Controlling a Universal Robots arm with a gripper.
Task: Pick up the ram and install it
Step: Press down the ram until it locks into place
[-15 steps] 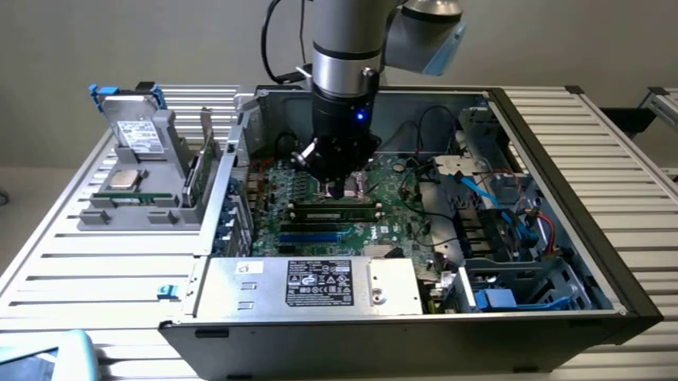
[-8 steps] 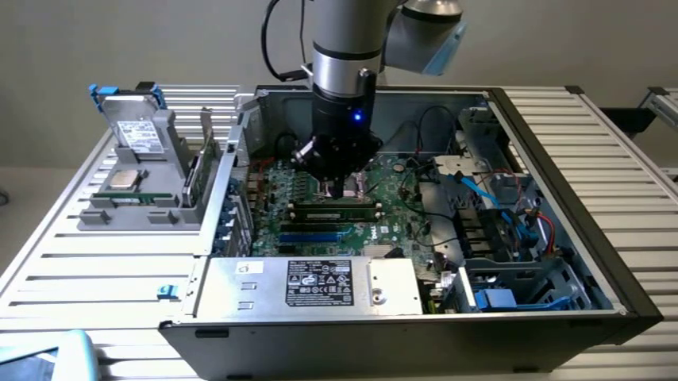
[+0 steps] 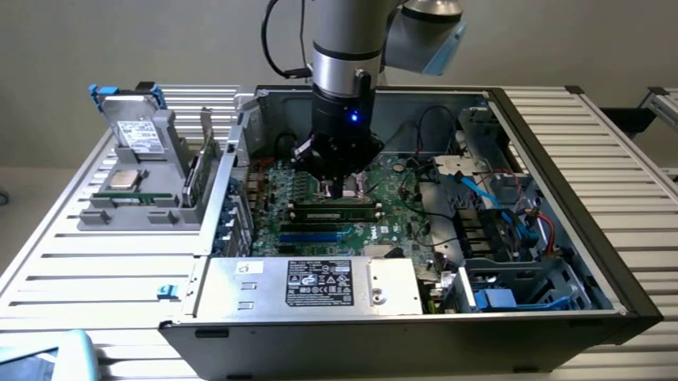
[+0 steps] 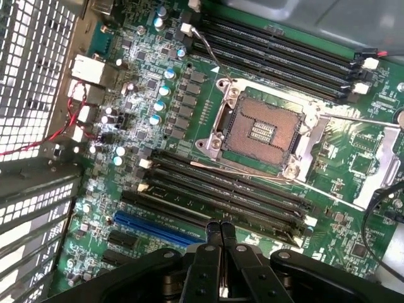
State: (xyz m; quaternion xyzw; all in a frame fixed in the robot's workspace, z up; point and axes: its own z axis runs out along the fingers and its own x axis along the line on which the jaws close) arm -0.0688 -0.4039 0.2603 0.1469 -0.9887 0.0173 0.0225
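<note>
Gripper (image 4: 219,228) closed, empty, above motherboard (image 4: 189,113).

Robotics laboratory bench. An open computer case (image 3: 551,198) lies on a slatted aluminium table (image 3: 106,270) with its motherboard (image 4: 189,95) exposed; a grey fixture (image 3: 138,198) holding spare components stands beside the case on the exterior view's left.

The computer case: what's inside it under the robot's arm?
Inside the case lies a green motherboard with black slots, a blue slot and an empty processor socket. The shut end effector hovers over the slots, covering part of them.
</note>
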